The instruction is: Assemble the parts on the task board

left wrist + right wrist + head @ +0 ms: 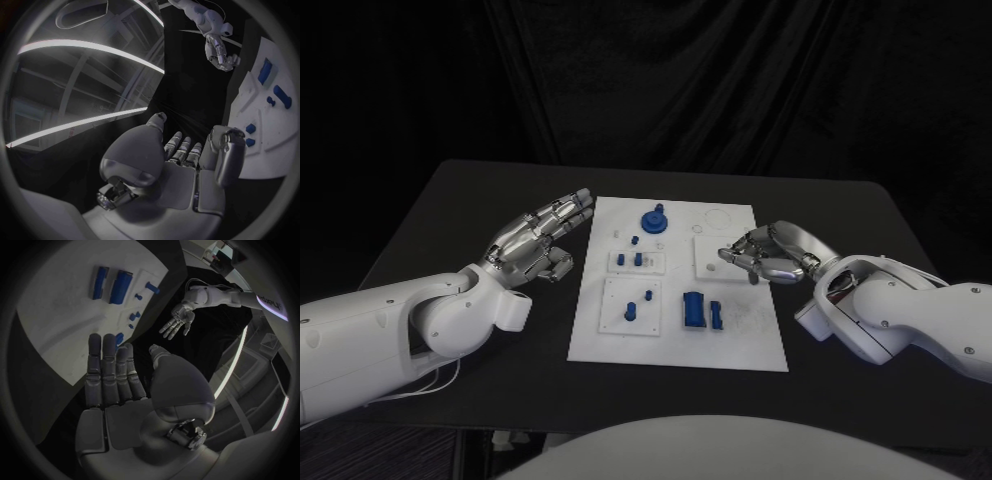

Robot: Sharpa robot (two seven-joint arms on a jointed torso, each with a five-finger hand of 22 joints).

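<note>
Robot hands both empty, fingers spread: left (538,240) beside task board (678,345), right (764,254) over its edge.

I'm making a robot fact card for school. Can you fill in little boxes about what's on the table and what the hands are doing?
table: black
board: white task board in the middle of the table
parts: small blue pieces on the board
left hand: open, holding nothing, beside the board's left edge
right hand: open, holding nothing, over the board's right edge
task: assembly not visibly started
</note>
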